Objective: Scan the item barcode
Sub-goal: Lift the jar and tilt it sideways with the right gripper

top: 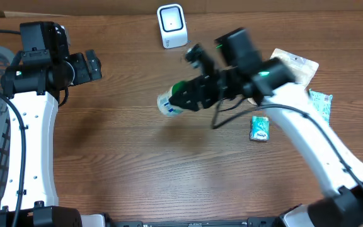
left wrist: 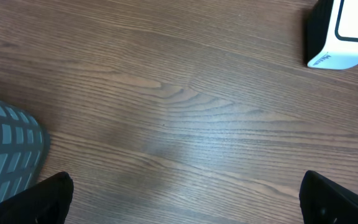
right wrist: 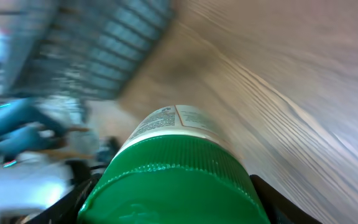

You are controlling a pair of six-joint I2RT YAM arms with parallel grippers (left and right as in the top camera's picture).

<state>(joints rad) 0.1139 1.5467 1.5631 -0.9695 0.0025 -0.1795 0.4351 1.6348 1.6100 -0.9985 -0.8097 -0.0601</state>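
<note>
The bottle hangs over mid-tabletop, right jaws clamped on its green-capped end, left jaws wide apart. Best move now: turn the label squarely toward the scanner by the far edge and hold it steady.

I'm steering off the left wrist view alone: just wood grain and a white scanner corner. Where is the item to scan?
Observer: The right end effector grips a white plastic bottle with a green ribbed cap at the middle of the wooden table.
Operator: How is it oriented?
Observer: On its side, cap in the end effector, white base toward the robot's left.
Operator: And the scanner?
Observer: The white box-shaped scanner stands at the far edge, beyond the bottle.
</note>
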